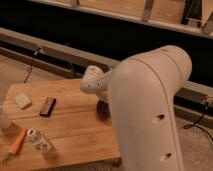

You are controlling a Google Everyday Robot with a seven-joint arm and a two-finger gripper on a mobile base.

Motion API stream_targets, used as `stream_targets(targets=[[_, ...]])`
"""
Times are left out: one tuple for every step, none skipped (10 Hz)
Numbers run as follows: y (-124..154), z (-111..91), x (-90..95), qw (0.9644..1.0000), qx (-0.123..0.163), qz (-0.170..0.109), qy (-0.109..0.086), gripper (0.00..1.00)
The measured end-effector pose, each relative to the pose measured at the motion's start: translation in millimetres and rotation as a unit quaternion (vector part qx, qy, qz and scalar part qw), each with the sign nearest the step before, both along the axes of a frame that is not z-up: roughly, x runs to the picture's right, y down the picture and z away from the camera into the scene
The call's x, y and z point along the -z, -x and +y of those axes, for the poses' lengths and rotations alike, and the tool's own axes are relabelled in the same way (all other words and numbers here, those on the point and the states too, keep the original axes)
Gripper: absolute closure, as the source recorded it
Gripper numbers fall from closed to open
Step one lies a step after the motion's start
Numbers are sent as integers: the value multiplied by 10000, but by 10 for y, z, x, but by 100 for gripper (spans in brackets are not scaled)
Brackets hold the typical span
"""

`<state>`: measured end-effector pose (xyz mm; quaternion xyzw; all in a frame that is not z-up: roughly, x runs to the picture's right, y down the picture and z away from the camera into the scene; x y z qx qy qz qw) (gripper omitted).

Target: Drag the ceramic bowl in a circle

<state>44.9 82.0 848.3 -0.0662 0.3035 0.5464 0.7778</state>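
Note:
The ceramic bowl [103, 109] shows as a glossy dark maroon-brown patch near the right end of the wooden table [75, 125]. It is mostly hidden behind my big white arm [147, 110]. My gripper [100, 96] hangs from the white wrist [92, 80] right above the bowl, at its rim or touching it; I cannot tell which.
A dark rectangular block [47, 106] and a small white square piece [22, 100] lie on the left half of the table. A white cup [3, 118] stands at the left edge. A small bottle [39, 141] and an orange tool [17, 142] lie near the front left.

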Motion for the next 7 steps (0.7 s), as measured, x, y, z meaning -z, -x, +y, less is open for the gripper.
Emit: stream_targets(targets=[[63, 37, -84, 10000, -38, -16, 13, 100], [111, 89, -191, 9999, -114, -54, 26, 100], [158, 115, -277, 9998, -174, -96, 24, 100], [221, 141, -349, 9996, -257, -144, 37, 100], [293, 156, -408, 9993, -324, -201, 45, 100], [424, 134, -497, 9987, -382, -322, 12, 100], [558, 100, -557, 9981, -421, -452, -20, 100]])
